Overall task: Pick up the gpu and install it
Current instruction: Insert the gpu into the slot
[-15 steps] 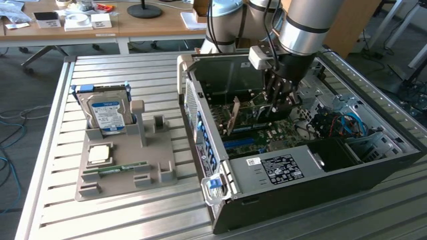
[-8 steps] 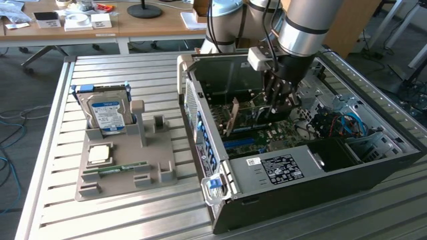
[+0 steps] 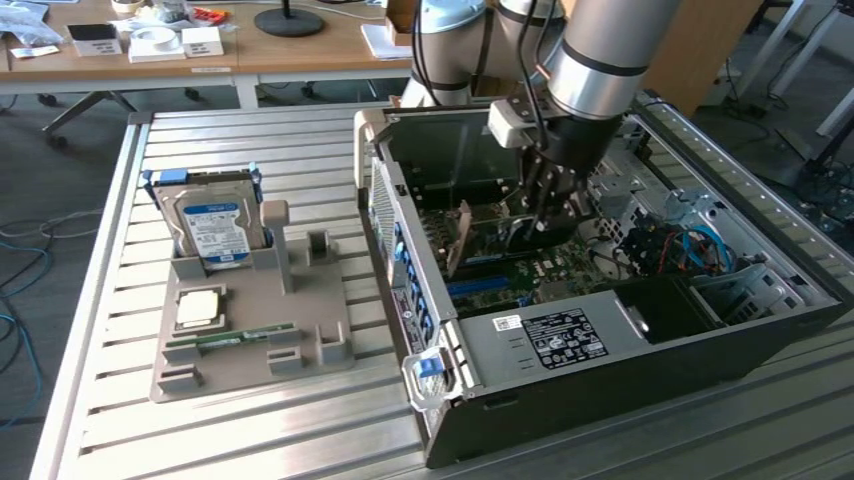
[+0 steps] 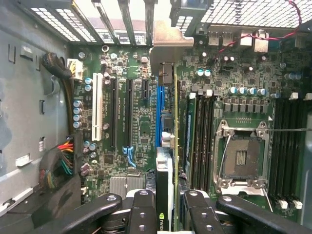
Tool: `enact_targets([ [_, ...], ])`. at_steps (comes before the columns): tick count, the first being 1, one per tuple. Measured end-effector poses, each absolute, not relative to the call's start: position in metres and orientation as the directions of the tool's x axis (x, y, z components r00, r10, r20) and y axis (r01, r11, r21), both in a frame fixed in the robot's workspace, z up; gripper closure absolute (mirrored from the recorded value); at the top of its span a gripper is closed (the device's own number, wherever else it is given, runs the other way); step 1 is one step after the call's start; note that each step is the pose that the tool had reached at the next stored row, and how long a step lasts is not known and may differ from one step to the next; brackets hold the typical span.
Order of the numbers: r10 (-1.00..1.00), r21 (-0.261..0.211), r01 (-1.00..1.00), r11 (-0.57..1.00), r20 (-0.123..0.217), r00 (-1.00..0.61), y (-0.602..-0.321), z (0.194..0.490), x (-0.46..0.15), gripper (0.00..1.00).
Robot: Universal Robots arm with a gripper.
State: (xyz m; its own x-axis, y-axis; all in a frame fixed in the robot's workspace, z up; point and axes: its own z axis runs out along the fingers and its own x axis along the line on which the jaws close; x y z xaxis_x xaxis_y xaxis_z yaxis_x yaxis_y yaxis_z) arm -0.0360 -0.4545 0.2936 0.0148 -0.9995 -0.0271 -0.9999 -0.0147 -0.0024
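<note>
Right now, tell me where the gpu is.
The gpu stands on edge inside the open computer case on the exterior view's right, held between the fingers by the blue motherboard slot.

Colour reference: open case and bench

The motherboard (image 4: 141,126) is green, with one white slot (image 4: 97,107) and one blue slot (image 4: 159,112); the gpu (image 4: 165,180) is black (small green logo on its edge); the gripper (image 4: 168,212) is black; the hard drive (image 3: 214,232) is silver, its label blue-and-white.

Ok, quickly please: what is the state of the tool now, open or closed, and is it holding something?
The tool is closed, holding the gpu between its fingers.
</note>
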Motion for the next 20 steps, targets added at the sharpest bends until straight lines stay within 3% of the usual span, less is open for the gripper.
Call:
enact_targets([
  [20,-1.0,-0.002,-1.0,-0.015,-0.027,0.015,-0.455,0.279,-0.051,0.73],
])
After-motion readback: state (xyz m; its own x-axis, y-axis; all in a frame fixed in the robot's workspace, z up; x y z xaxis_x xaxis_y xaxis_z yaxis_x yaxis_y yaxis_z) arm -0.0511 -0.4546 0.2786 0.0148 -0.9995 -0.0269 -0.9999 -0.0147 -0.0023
